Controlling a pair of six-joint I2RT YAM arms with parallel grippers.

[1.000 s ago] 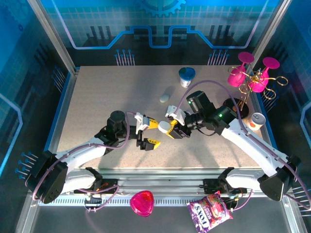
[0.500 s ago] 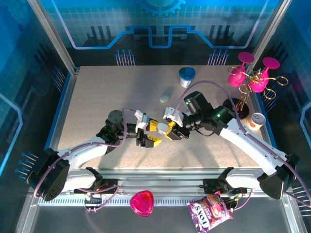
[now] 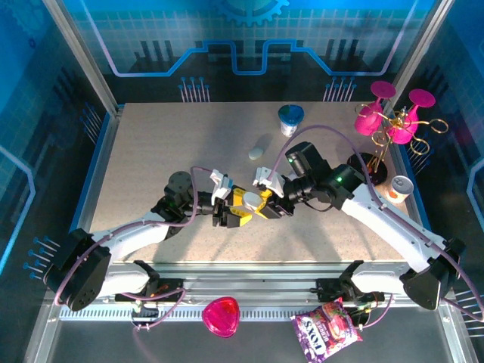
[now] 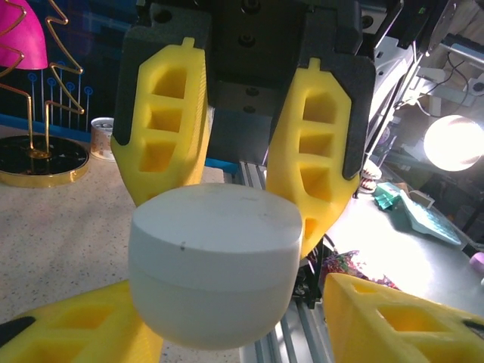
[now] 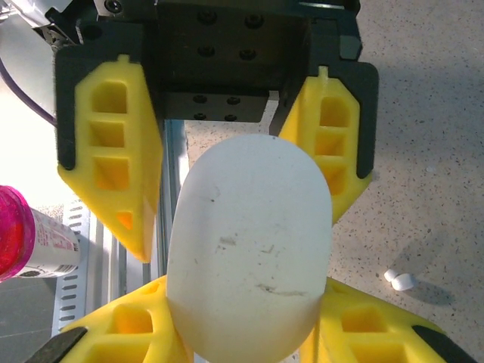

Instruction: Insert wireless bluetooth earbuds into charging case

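Where the two arms meet above the near middle of the speckled beige counter [image 3: 166,151], a smooth white pebble-shaped plastic charging case [image 4: 215,265] is held clear of the surface. It is clamped at one end between the yellow ribbed fingers of the right hand [image 3: 266,204]. From the opposite side the case is straddled by the left hand [image 3: 233,209]. In the left wrist view one of its fingers [image 4: 76,325] sits against the shell, while a narrow gap is seen beside the other. Whether this hand presses the case cannot be told.

The case is closed, and a thin seam is seen running around its middle in the left wrist view. Faint grey scuffs are seen on its broad rounded face in the right wrist view.

One tiny glossy white earbud [image 5: 398,279] is seen in the right wrist view. It has a rounded head and a short stem and lies on its side on the bare counter, outside the case. It is set off to one side of the hands, and a small shadow is cast beside it.

The earbud lies farther back on the counter, well apart from the hands, near a white cup with a blue lid [image 3: 290,119].
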